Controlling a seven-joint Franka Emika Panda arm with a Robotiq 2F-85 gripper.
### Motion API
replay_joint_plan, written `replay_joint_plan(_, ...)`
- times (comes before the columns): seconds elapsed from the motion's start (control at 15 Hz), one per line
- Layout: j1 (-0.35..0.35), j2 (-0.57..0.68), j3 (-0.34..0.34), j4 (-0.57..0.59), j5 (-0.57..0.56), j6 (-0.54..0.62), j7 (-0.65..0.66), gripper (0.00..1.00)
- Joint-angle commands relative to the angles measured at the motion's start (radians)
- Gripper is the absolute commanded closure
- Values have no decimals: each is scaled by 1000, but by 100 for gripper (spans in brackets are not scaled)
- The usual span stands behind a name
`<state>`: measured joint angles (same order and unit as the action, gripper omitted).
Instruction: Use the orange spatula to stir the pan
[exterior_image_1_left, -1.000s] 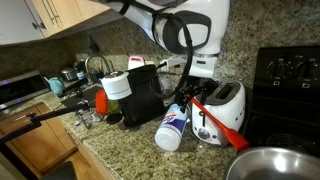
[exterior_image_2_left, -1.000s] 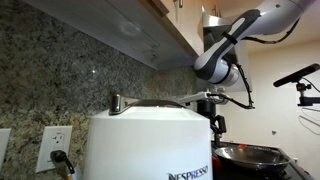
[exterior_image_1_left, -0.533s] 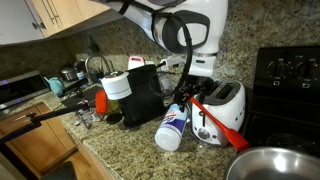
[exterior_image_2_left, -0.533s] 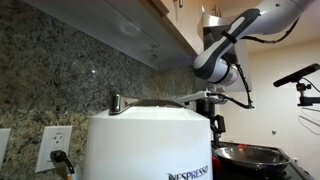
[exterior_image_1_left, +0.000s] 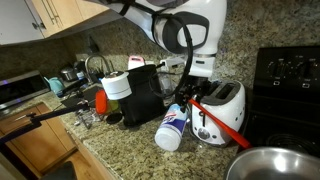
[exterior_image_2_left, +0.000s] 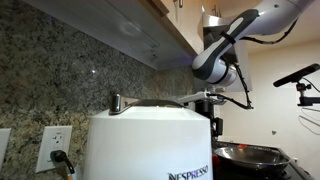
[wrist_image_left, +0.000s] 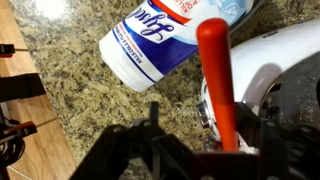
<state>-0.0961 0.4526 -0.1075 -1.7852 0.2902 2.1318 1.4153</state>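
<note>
One brand name reads clearly: "NESPRESSO", in dark capitals along the lower front of the white coffee machine (exterior_image_2_left: 150, 140) in an exterior view. In the wrist view, the white cleanser canister (wrist_image_left: 160, 45) lying on the granite carries blue script lettering, upside down, apparently "Lysol" — the smaller print beside it is too fine to read. In an exterior view the canister's label (exterior_image_1_left: 172, 128) is only a blue blur.

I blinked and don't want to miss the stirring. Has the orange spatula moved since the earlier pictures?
Yes, slightly. In an exterior view the orange spatula slants across the front of the white toaster at nearly the same spot as before, but turned more edge-on.
</note>
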Motion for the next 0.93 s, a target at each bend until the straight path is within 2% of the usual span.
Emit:
replay_joint_plan(0.0, 0, 29, 2, 44, 14, -40, -13, 57)
replay_joint_plan(0.33, 12, 43, -3, 61, -2, -36, -1, 95)
replay_joint_plan(0.4, 15, 43, -4, 61, -6, -34, 3, 99)
replay_joint_plan(0.87, 26, 11, -11, 42, -25, -17, 7, 98)
